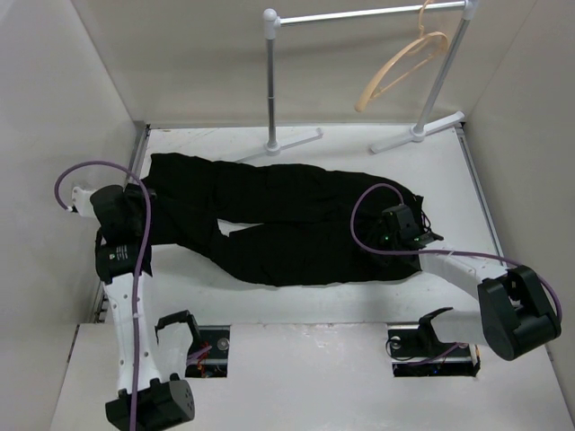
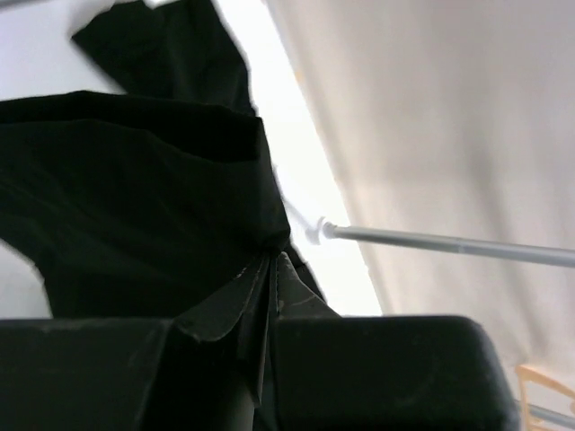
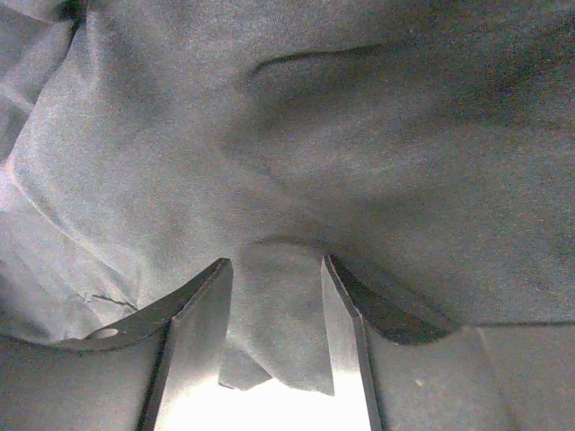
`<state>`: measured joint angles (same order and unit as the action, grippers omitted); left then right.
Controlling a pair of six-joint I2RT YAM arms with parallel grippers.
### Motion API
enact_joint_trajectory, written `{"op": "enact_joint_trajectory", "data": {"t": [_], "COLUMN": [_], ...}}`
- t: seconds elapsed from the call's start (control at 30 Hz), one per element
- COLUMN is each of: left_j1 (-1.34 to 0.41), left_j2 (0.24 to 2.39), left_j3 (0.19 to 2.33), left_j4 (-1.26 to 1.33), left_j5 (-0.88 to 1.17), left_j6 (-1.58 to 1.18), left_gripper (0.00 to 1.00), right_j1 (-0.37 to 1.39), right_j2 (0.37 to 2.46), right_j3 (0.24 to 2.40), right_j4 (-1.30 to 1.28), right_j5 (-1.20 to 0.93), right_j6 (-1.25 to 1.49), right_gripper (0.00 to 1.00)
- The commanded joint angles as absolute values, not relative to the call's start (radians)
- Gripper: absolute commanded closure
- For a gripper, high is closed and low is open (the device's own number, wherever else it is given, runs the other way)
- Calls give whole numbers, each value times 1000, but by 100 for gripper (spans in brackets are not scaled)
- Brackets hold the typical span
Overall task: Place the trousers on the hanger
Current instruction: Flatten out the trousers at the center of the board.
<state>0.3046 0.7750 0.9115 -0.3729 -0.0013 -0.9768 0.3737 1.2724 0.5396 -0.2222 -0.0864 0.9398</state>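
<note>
Left gripper (image 2: 269, 292): jaws were closed together on a pinch of the black trousers (image 1: 269, 215), with cloth creased into the seam between the two fingers and a broad sheet of it standing up directly ahead of the fingertips. Right gripper (image 3: 276, 269): jaws were part open, and the same cloth lay loose beneath the parted fingers (image 3: 199, 314), not gripped; more fabric filled everything ahead of and above the fingertips. From above, the garment lay spread lengthwise on the white table (image 1: 359, 153), spanning from one gripper to the other, with the left gripper at one end and the right gripper at the opposite end. Which end was the waistband could not be told. The tan hanger (image 1: 404, 61) hung by its hook from the silver rail (image 1: 359, 15), well beyond the right gripper and farther from the left, on the far side of the garment from both arms, and it touched neither gripper nor cloth. The rail's white feet stood on the table just past the far edge of the trousers.
</note>
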Motion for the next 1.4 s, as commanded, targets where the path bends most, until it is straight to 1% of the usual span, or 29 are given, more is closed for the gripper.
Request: {"op": "enact_joint_trajectory", "data": {"t": [0.0,0.1,0.2,0.27,0.33,0.4,0.47,0.6,0.7,0.77,0.87,0.97,1.0,1.07,1.1,1.13,1.2,1.23,1.27,1.37], "left_j1": [297,289,266,269,295,343,375,446,481,499,509,505,505,489,470,452,429,426,424,436], "left_j2": [798,818,841,847,841,818,781,718,701,713,742,745,765,828,877,932,1044,1090,1130,1213], "left_j3": [959,1008,1113,1166,1169,1114,1008,762,628,591,635,760,794,830,837,841,844,842,836,819], "left_j4": [-410,-428,-471,-532,-609,-666,-707,-778,-796,-793,-785,-749,-717,-654,-628,-606,-586,-581,-572,-485], "left_j5": [21,21,-11,-85,-174,-260,-362,-452,-508,-509,-506,-538,-541,-532,-517,-496,-457,-431,-410,-350], "left_j6": [-994,-996,-979,-930,-897,-882,-887,-905,-907,-907,-902,-876,-850,-793,-775,-761,-749,-746,-750,-753], "left_gripper": [99,99,99,99,99,99,99,99,97,91,68,49,46,45,45,45,45,46,46,45], "right_j1": [369,360,354,351,343,329,306,242,194,171,163,166,166,177,185,191,209,215,225,255], "right_j2": [1272,1262,1244,1230,1217,1184,1128,987,930,925,933,928,931,940,946,954,972,980,989,1008], "right_j3": [555,558,554,543,532,522,505,497,503,499,485,466,462,456,456,457,469,475,483,489], "right_j4": [-184,-195,-204,-206,-209,-227,-245,-311,-344,-350,-348,-341,-336,-322,-313,-307,-301,-301,-302,-295], "right_j5": [-81,-83,-78,-72,-71,-68,-63,-72,-71,-81,-101,-104,-104,-107,-115,-124,-144,-150,-158,-172], "right_j6": [945,936,936,943,950,959,977,997,980,963,951,953,948,946,946,946,945,942,937,928], "right_gripper": [49,47,43,42,42,42,42,41,40,40,39,37,37,37,42,50,71,76,80,80]}}
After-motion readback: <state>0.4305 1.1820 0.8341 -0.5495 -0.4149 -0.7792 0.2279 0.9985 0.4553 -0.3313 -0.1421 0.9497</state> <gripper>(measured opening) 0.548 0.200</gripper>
